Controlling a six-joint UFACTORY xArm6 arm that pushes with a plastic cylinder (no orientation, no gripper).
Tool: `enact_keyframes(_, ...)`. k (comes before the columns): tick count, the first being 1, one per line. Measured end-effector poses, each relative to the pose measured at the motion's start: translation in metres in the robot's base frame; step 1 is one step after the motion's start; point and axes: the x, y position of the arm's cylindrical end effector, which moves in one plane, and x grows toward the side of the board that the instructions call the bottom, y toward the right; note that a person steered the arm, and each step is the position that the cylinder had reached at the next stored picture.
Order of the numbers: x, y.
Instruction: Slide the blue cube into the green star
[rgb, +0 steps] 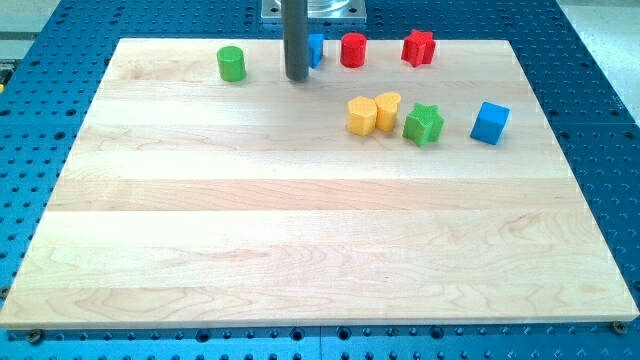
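My tip (297, 78) (a bare rod, no jaws to open or close), blue cube (490, 122) far to its right, green star (423, 124) between them, apart from the cube.

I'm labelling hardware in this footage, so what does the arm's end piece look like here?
Only the rod shows: a straight, smooth, dark grey cylinder with a faint lengthwise sheen, ending at my tip, just left of a partly hidden blue block. Above it, at the view's top, sits a pale metallic mount. No cables, markings or labels are visible, and the rest of the arm is out of frame.
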Motion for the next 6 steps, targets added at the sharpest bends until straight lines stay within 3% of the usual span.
enact_keyframes(2,0.011,0.257)
enact_keyframes(3,0.063,0.307)
enact_keyframes(4,0.106,0.256)
enact_keyframes(6,0.106,0.183)
